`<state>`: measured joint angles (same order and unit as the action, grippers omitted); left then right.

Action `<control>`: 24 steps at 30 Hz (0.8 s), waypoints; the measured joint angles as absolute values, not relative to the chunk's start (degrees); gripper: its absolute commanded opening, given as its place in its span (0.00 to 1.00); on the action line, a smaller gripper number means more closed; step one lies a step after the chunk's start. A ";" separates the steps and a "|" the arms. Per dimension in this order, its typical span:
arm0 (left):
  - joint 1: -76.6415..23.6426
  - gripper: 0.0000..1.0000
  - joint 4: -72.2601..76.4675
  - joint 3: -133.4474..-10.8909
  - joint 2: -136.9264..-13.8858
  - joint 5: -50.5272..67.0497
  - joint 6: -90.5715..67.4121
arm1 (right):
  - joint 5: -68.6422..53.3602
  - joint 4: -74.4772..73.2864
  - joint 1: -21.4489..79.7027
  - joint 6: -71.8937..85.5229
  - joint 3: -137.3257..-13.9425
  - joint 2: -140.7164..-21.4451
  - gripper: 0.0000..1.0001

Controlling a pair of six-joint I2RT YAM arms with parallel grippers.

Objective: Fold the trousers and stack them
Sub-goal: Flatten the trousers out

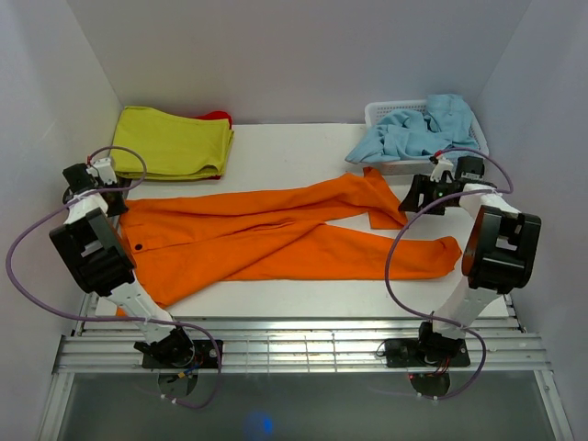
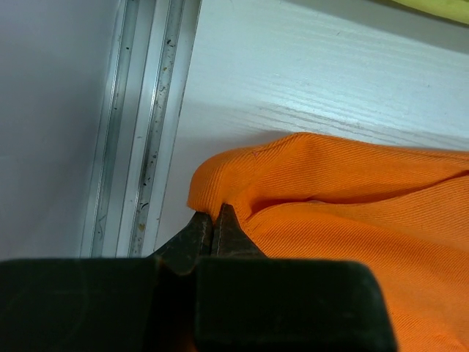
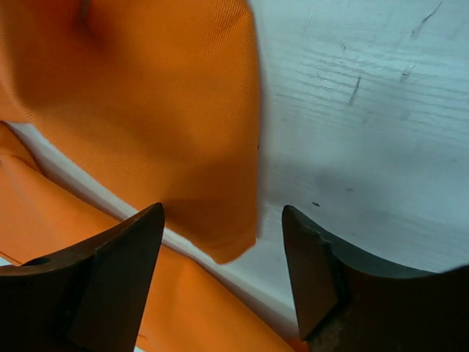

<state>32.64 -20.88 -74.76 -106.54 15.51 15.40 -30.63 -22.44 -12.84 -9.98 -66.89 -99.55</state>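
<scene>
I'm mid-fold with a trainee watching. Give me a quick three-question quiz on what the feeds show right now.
1. True or false: the left gripper has its jaws shut on the trousers.
2. The jaws of the right gripper are: A) open, B) clamped on a trouser leg, C) out of view.
3. What lies in the white basket?
Key: 1 true; 2 A; 3 the light blue garment.
</scene>
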 measured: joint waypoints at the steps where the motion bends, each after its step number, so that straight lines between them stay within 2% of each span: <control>1: 32.64 0.00 -20.97 -74.76 -106.54 15.55 15.42 | -31.20 -21.04 -12.73 -8.10 -65.89 -100.82 0.78; 6: 32.62 0.00 -21.52 -74.76 -106.54 15.92 15.57 | -32.88 -11.90 -12.67 -1.10 -58.94 -101.89 0.80; 8: 32.62 0.00 -21.87 -74.76 -106.54 15.97 15.57 | -33.45 -9.89 -12.51 0.69 -58.26 -102.85 0.74; 9: 32.62 0.00 -22.00 -74.76 -106.54 15.97 15.55 | -34.11 -8.64 -12.45 1.58 -58.28 -103.59 0.65; 10: 32.62 0.00 -22.11 -74.76 -106.54 15.99 15.51 | -34.74 -6.76 -12.27 2.46 -58.30 -104.44 0.39; 13: 32.62 0.00 -22.55 -74.89 -106.59 16.05 15.38 | -36.42 -4.78 -12.25 3.51 -58.39 -106.59 0.08; 18: 32.62 0.00 -23.51 -76.84 -107.77 16.80 15.11 | -38.76 -6.72 -14.46 2.83 -56.77 -101.12 0.08; 24: 32.05 0.00 -25.26 -76.88 -107.92 19.62 14.55 | -37.60 -11.18 -16.73 -6.09 -56.58 -78.52 0.08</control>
<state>32.05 -25.26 -76.88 -107.92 19.62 14.55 -37.60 -11.18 -16.73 -6.09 -56.58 -78.52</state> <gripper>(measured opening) 0.015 0.089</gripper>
